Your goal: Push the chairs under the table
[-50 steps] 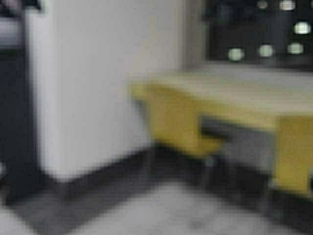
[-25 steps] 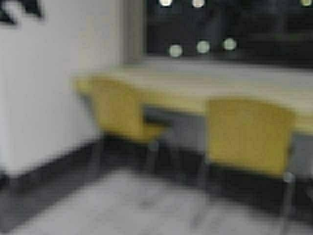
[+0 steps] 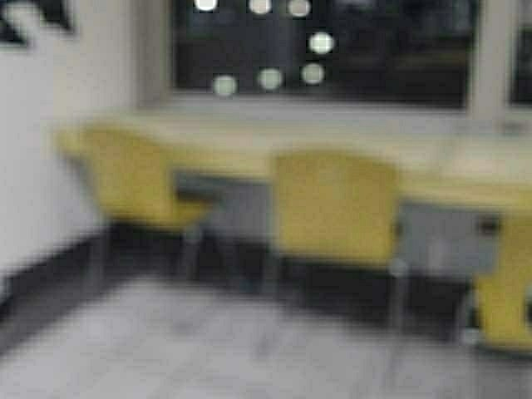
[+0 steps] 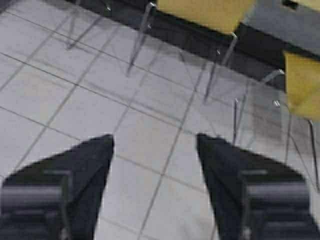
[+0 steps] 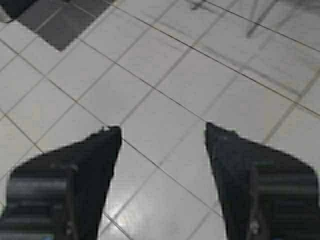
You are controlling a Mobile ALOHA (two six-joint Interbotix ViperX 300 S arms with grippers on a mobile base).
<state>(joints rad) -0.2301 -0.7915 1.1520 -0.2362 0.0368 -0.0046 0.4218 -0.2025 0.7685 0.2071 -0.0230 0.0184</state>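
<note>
Three yellow-tan chairs stand along the long light-wood table in the high view: one at the left, one in the middle, one cut off at the right edge. The left chair is turned sideways with its seat under the top; the middle chair shows its back in front of the table edge. In the left wrist view my left gripper is open and empty above the tiled floor, with chair seats and chrome legs beyond. My right gripper is open and empty over bare tiles. My left gripper shows dark at the top left of the high view.
A white wall stands at the left end of the table, with a dark skirting below. A dark window with light spots runs behind the table. Pale tiled floor lies between me and the chairs. A dark floor patch shows in the right wrist view.
The robot has moved: the whole scene has shifted left in the high view, so the wall has narrowed, the left chair moved left, and a third chair has come in at the right.
</note>
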